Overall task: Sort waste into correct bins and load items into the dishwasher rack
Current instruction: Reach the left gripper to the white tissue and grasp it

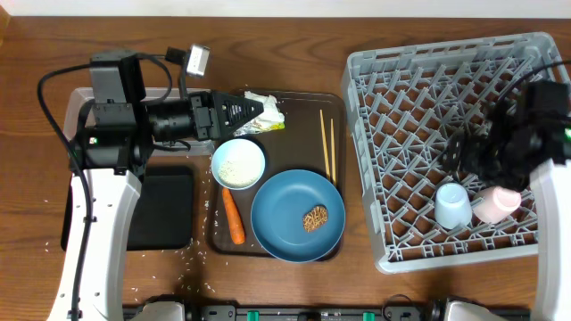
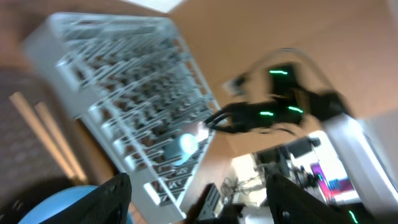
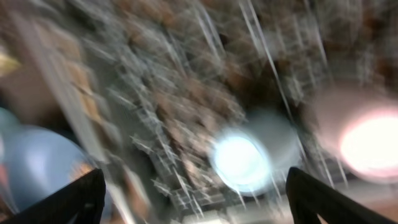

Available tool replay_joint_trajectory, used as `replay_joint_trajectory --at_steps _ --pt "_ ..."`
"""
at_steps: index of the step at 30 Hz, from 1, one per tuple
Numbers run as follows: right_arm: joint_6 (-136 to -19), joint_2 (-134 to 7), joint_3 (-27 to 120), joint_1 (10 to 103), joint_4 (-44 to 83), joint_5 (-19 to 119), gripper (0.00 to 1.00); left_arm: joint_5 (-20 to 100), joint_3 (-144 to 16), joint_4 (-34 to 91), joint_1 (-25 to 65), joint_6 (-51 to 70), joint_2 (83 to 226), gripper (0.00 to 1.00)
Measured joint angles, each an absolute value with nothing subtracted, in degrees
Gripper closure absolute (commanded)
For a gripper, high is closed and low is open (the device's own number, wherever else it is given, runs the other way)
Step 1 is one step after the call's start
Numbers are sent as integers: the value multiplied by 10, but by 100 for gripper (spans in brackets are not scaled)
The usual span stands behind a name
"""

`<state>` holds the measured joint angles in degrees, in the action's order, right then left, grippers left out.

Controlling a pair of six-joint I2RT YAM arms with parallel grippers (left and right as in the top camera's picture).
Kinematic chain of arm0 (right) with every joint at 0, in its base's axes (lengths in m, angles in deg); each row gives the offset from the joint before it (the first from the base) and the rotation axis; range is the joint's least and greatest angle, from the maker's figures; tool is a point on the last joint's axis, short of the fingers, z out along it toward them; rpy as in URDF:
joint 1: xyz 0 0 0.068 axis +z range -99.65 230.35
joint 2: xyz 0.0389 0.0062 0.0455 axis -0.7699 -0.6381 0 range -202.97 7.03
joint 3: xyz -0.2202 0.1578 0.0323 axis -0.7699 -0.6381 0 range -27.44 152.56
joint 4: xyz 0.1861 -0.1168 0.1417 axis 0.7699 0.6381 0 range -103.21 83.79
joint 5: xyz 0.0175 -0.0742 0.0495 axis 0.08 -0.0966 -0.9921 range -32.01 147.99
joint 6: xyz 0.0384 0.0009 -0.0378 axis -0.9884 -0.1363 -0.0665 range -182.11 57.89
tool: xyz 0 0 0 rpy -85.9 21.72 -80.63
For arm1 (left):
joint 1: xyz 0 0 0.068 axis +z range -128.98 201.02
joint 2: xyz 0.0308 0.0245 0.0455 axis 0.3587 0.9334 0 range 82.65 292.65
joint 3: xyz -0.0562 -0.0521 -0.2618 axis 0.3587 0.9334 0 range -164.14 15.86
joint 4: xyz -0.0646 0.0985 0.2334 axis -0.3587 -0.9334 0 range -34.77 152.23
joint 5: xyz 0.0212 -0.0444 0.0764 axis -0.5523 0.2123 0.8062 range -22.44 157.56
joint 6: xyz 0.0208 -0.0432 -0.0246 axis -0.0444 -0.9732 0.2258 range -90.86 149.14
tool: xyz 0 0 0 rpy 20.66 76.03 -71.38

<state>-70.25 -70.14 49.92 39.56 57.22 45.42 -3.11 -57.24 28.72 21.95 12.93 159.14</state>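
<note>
Overhead, my left claw (image 1: 257, 112) lies level, aimed frame-right, tips at the crumpled white tissue (image 1: 261, 98) and wrapper (image 1: 272, 124) by the brown tray's (image 1: 302, 111) top edge. Its wrist view shows fingers (image 2: 115, 194) wide and empty, placed, I judge, to take waste. The chopsticks (image 1: 327, 143) lie just right, long axis up-down the frame. My right claw (image 1: 459, 153), also wide, hangs over the rack (image 1: 401, 116) near the light-blue cup (image 1: 452, 205) and pink cup (image 1: 495, 203).

The left arm (image 1: 116, 134) is wearing black housings over a white link (image 1: 89, 241), black cables (image 1: 41, 89) looping off at 10 o'clock. The right arm (image 1: 526, 134) is showing black joints, green lights (image 2: 280, 71) glowing.
</note>
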Motion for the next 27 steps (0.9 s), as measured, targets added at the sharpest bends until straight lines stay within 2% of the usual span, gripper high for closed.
replay_joint_trajectory --at_steps 7,11,12,15,20,27 --pt "-702 -576 523 463 424 330 16 263 -574 136 175 149 1591 30" --pt "-705 -564 525 515 416 315 18 427 -574 124 131 156 1592 28" --pt "-707 -568 525 523 418 319 18 464 -574 125 121 157 1592 24" --pt "-717 -590 524 547 426 349 18 550 -573 165 102 161 1602 24" --pt "-732 -616 524 557 430 377 18 620 -573 274 89 203 1667 23" --pt "-743 -629 524 564 446 386 17 639 -572 387 62 233 1813 23"
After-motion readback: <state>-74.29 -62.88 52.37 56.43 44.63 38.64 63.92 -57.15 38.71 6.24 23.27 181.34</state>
